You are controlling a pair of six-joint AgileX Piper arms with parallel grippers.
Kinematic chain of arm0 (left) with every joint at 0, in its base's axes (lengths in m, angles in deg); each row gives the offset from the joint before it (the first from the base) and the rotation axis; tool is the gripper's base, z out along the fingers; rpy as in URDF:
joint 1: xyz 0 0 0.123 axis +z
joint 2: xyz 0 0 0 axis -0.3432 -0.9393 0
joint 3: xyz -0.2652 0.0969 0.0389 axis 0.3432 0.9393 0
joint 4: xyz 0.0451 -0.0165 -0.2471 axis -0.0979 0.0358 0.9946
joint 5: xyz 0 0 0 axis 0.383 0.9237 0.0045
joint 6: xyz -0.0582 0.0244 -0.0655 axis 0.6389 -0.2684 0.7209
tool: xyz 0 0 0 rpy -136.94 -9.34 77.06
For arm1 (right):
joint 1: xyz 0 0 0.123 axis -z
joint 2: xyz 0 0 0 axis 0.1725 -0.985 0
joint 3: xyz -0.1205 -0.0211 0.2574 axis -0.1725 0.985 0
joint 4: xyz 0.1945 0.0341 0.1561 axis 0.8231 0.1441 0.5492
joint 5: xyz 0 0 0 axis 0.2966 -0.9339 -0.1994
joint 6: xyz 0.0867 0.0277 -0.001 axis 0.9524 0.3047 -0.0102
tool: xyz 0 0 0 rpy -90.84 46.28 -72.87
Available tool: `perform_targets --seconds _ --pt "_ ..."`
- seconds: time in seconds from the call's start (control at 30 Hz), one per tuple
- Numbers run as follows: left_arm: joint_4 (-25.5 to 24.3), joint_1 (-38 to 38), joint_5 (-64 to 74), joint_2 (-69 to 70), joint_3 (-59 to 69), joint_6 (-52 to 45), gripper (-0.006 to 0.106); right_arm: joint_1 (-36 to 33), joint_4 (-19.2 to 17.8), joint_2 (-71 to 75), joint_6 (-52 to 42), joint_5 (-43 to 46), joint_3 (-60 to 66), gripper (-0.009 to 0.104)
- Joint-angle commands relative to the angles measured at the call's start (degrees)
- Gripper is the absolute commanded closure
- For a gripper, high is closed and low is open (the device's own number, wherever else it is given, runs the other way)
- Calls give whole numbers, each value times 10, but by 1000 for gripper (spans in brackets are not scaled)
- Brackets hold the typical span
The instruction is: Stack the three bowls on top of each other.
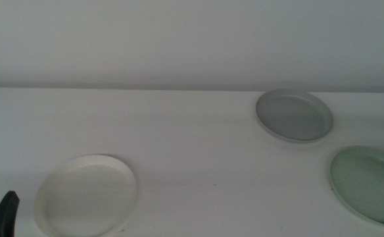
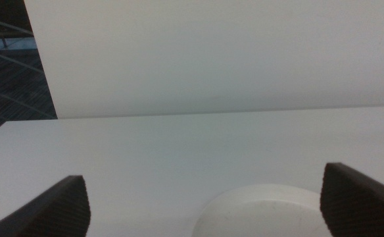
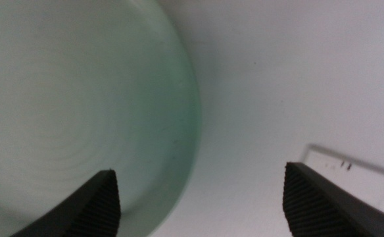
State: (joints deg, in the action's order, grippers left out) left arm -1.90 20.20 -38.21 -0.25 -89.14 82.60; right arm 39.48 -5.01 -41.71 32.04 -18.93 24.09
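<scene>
Three shallow bowls lie apart on the white table. The white bowl (image 1: 85,195) is at the near left, the grey bowl (image 1: 294,115) at the far right, and the mint green bowl (image 1: 369,184) at the right edge. My left gripper (image 2: 204,172) is open and hovers low just short of the white bowl (image 2: 264,210); only a dark tip of the left gripper (image 1: 6,210) shows in the middle view. My right gripper (image 3: 198,171) is open above the rim of the mint green bowl (image 3: 80,112), one jaw over the bowl and one over bare table.
A white wall (image 1: 192,39) stands behind the table's far edge. The table's left edge meets dark floor (image 2: 8,79) in the left wrist view. A small white rectangular patch (image 3: 346,164) lies on the table near the right gripper.
</scene>
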Motion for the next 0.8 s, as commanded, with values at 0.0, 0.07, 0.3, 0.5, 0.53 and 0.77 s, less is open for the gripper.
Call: perform_targets --seconds 0.0,0.07,0.3,0.5,0.53,0.77 --pt "3 1 -7 24 23 3 7 3 -14 -21 -8 18 -5 28" --pt "3 1 -7 24 23 3 7 3 -10 -42 -8 27 -10 28" --pt "3 1 -7 24 23 3 7 2 47 -126 -4 53 -54 37" --pt "3 1 -7 24 23 3 7 1 52 -158 -9 97 -57 50" --pt "3 1 -7 24 23 1 7 1 52 -159 -10 102 -57 54" --pt "3 1 -7 24 23 2 7 1 50 -161 -41 103 -57 98"
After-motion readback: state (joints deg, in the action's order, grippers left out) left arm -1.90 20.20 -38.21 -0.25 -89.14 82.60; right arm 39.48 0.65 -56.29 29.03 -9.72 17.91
